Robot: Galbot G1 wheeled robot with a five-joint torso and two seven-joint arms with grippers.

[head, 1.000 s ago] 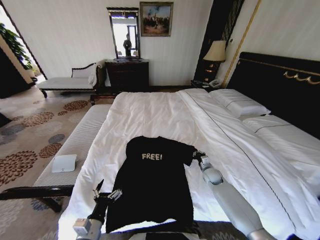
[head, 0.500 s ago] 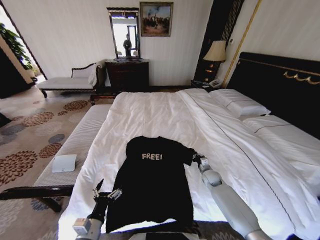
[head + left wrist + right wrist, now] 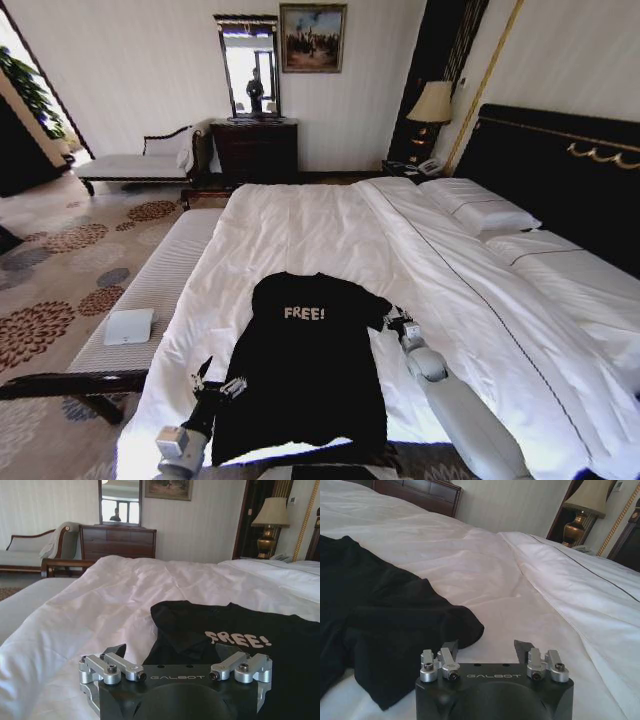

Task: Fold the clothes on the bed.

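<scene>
The clothes are one black T-shirt [image 3: 310,365] with white "FREE!" lettering, lying flat near the front edge of the bed [image 3: 300,225]. My left gripper [image 3: 215,378] hovers open just off the shirt's left side, low over the white duvet. In the left wrist view the left gripper [image 3: 172,652] points at the T-shirt [image 3: 250,630] with nothing between its fingers. My right gripper [image 3: 398,322] stands open beside the shirt's right sleeve. The right wrist view shows the right gripper [image 3: 487,647] empty, with the sleeve [image 3: 420,615] close ahead of one finger.
White pillows [image 3: 480,210] lie by the dark headboard [image 3: 560,170] at the right. A pale bench [image 3: 150,290] with a small white object [image 3: 128,326] runs along the bed's left side. A dresser [image 3: 255,150], chaise [image 3: 135,165] and lamp [image 3: 432,103] stand at the back.
The right gripper has drawn back slightly toward me beside the sleeve. The left arm has edged a little forward. The T-shirt lies as before.
</scene>
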